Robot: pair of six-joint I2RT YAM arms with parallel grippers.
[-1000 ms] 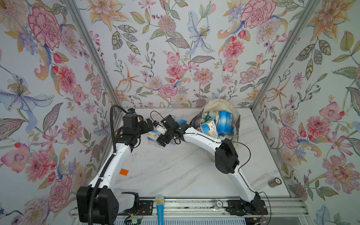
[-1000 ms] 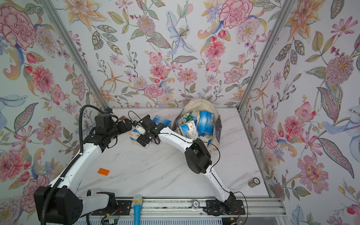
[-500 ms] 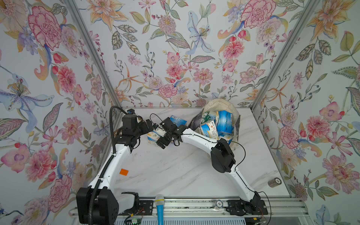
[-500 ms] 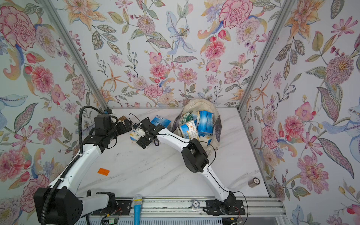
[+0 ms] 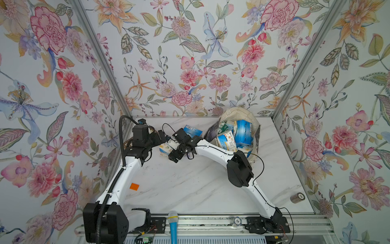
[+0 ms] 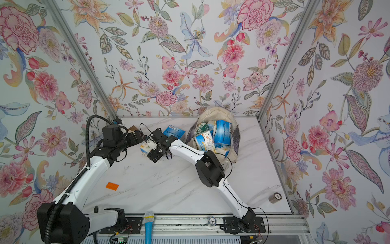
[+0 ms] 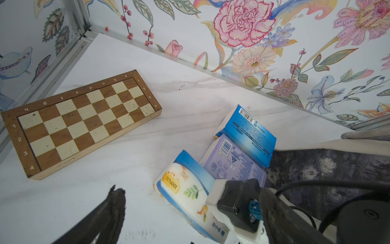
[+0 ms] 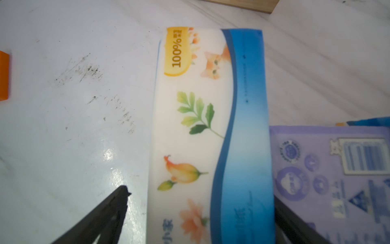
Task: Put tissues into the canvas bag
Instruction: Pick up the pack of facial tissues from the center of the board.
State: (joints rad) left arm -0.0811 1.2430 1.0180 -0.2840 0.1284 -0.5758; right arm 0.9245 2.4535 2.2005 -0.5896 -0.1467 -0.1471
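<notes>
While my right tool (image 8: 200, 198) stands spread over the cat-printed pack (image 8: 202, 118), nothing is pinched yet. One finger hangs over bare worktop (image 8: 63, 147), clear of the pack, and its mate sits in the seam against the lavender pack (image 8: 329, 169). I reckon that seam is the danger: closing could snag the lavender wrapper and drag both packs, or squash the soft pack so it slips out on the lift. My left tool (image 5: 160, 138), also spread and empty, hovers just beside the same pack, so the two wrists could knock. A blue pack (image 7: 249, 131) lies partly on the lavender one, next to the canvas bag (image 5: 234, 113). That bag is heaped with tissues, so another pack may tumble off. The chessboard (image 7: 80, 122) and an orange block (image 5: 134, 186) lie clear of the path.
</notes>
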